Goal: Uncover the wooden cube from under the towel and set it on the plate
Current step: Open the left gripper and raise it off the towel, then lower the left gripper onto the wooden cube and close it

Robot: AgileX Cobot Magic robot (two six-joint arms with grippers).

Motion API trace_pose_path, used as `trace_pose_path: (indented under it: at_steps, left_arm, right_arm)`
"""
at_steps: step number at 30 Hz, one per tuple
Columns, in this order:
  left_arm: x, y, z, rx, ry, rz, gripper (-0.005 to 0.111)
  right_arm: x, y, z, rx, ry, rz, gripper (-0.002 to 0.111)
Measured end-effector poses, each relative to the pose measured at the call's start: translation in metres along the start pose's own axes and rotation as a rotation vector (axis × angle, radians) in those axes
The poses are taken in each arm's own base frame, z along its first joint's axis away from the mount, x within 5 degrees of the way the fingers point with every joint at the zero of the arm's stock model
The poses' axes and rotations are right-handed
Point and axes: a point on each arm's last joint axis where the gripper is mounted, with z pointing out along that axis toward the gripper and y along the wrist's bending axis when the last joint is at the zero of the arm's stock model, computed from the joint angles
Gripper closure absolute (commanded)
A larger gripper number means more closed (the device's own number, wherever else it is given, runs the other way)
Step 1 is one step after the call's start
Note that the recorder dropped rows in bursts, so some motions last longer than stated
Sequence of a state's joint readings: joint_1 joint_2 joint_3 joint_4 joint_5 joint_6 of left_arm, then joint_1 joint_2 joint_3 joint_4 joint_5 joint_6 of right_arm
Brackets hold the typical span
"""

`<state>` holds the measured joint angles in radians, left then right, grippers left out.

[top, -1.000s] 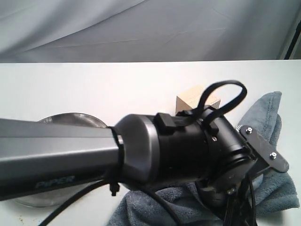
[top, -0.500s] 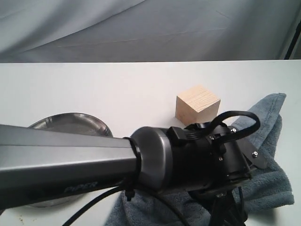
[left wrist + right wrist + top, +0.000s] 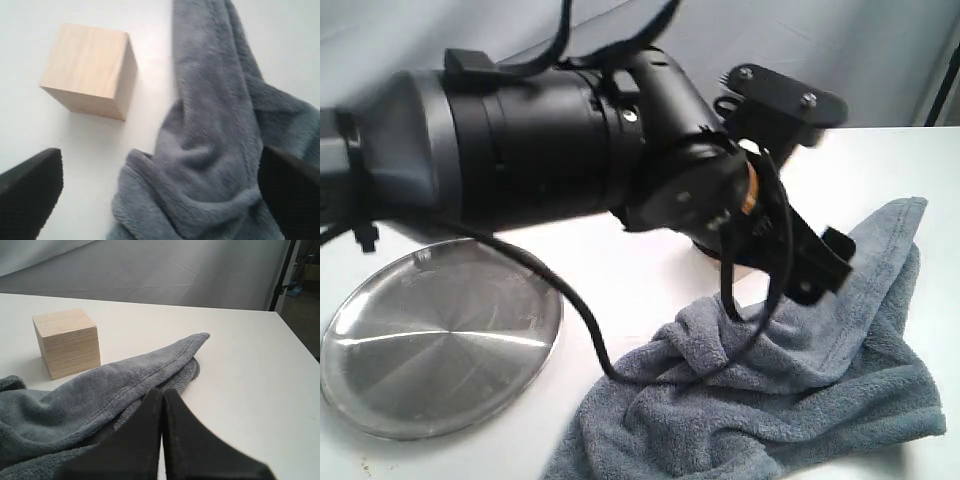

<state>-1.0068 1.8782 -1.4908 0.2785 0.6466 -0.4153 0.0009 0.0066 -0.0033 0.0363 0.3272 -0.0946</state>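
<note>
The wooden cube (image 3: pixel 87 70) stands bare on the white table, just beside the towel (image 3: pixel 225 150) and not covered by it. My left gripper (image 3: pixel 160 200) hangs open above the towel's crumpled edge, its two black fingertips (image 3: pixel 30 190) wide apart with nothing between them. In the right wrist view the cube (image 3: pixel 65 342) sits past the towel (image 3: pixel 75 405), and my right gripper (image 3: pixel 162 392) is shut and empty, well above the table. The exterior view shows the towel (image 3: pixel 800 390) heaped at the front right and the empty plate (image 3: pixel 440 340) at the front left. There the left arm (image 3: pixel 570 140) hides the cube.
A black cable (image 3: pixel 585 320) from the left arm hangs in a loop in the air. The table's right edge (image 3: pixel 300 345) is near the towel's far corner, with a dark stand (image 3: pixel 284 275) beyond it. A grey backdrop hangs behind the table.
The left arm has risen from low over the towel and now blocks the cube in the exterior view. The towel lies bunched on the table.
</note>
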Motion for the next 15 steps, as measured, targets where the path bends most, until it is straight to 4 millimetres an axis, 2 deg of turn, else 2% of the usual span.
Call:
trace_pose_path:
  at_steps: [1,4,6,10,11,15]
  left_arm:
    - [-0.004,0.018,0.003,-0.01,-0.014,-0.054,0.005]
    - [-0.009,0.048,0.006,-0.004,-0.023,-0.117,0.005]
    - [-0.012,0.072,0.008,0.061,-0.035,-0.169,0.005]
    - [-0.019,0.094,0.016,0.168,-0.059,-0.196,0.005]
    - [-0.026,0.098,0.021,0.205,-0.091,-0.143,0.005]
    - [-0.04,0.1,0.043,0.221,-0.147,-0.033,0.005]
  right_arm:
    - [0.0,0.0,0.0,0.0,0.0,0.0,0.108]
    - [0.0,0.0,0.0,0.0,0.0,0.0,0.108]
    - [0.0,0.0,0.0,0.0,0.0,0.0,0.108]
    - [0.0,0.0,0.0,0.0,0.0,0.0,0.108]
    - [0.0,0.0,0.0,0.0,0.0,0.0,0.108]
    - [0.0,0.0,0.0,0.0,0.0,0.0,0.108]
